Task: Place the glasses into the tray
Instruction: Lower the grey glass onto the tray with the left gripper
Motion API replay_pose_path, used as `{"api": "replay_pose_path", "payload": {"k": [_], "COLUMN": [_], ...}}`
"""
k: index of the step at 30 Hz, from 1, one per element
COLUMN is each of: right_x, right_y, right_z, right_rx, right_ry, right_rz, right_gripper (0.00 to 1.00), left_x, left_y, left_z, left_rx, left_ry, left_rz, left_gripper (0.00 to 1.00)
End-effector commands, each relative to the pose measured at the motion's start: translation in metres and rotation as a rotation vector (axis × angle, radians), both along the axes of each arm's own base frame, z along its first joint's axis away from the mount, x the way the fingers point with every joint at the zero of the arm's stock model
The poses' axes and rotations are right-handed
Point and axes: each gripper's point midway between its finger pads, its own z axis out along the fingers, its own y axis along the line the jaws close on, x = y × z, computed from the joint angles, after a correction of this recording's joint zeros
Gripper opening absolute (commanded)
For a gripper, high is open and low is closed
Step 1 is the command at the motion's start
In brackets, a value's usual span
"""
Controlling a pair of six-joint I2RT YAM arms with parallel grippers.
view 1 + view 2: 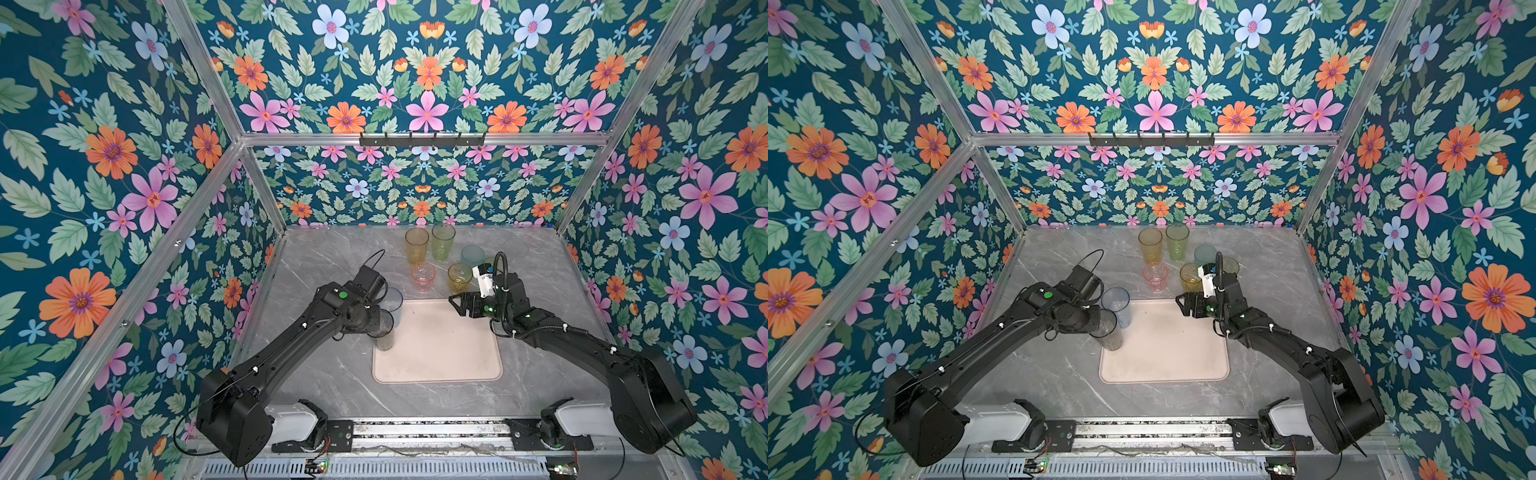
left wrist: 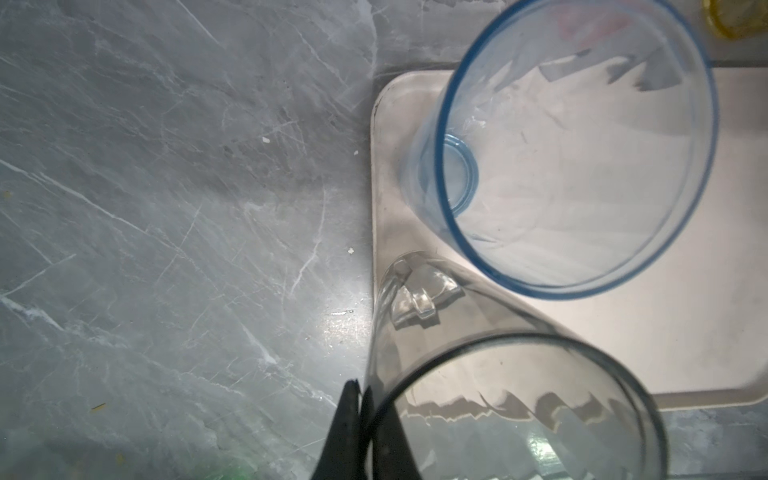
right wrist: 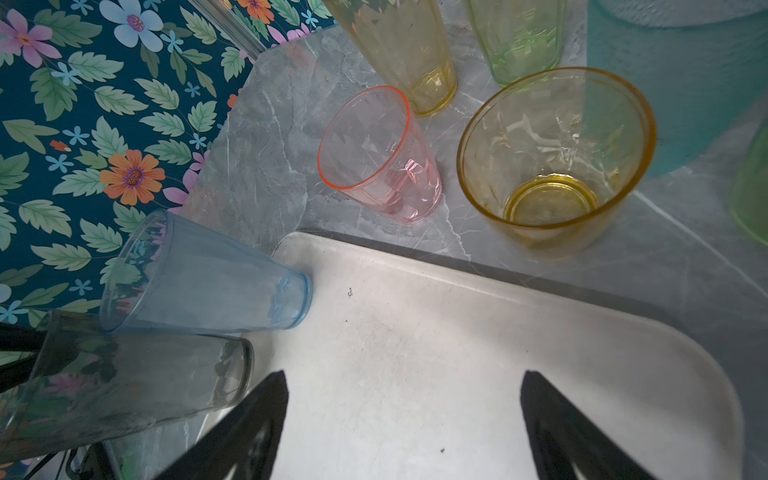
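Left wrist view: grey glass (image 2: 415, 340) and blue glass (image 2: 582, 187) stand in the tray (image 2: 623, 332)

Left pincer (image 2: 358, 399) is closed tight on the grey glass's rim, at the tray's left edge; the blue glass fills the far left corner. Right pincer (image 1: 455, 303) gapes wide, holding nothing, over the far right corner. Pink glass (image 1: 423, 276) and short amber glass (image 1: 459, 277) stand on the table (image 1: 332, 257) beyond

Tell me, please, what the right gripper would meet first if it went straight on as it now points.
Probably the tray: the right gripper, jaws open, tilts down over its bare floor, though depth is unclear.
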Motion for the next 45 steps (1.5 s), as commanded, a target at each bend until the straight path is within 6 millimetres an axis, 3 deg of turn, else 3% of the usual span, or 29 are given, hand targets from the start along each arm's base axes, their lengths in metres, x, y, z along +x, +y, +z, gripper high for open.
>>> {"api": "replay_pose_path", "payload": {"k": [1,45], "right_x": [0.004,0.004], "right_y": [0.001,0.001], "right_z": [0.008,0.008], "right_rx": [0.002,-0.010], "right_ry": [-0.035,-0.026], "right_rz": [0.002,0.000], "right_gripper": [0.89,0.89], "left_x": [0.004,-0.006], "left_y": [-0.007,-0.016], "left_z": [0.000,-0.021], "left_rx": [-0.028,0.073], "left_ry": [-0.010,0.072], "left_rz": [0.006,-0.068], "left_gripper": [0.00,0.00]}}
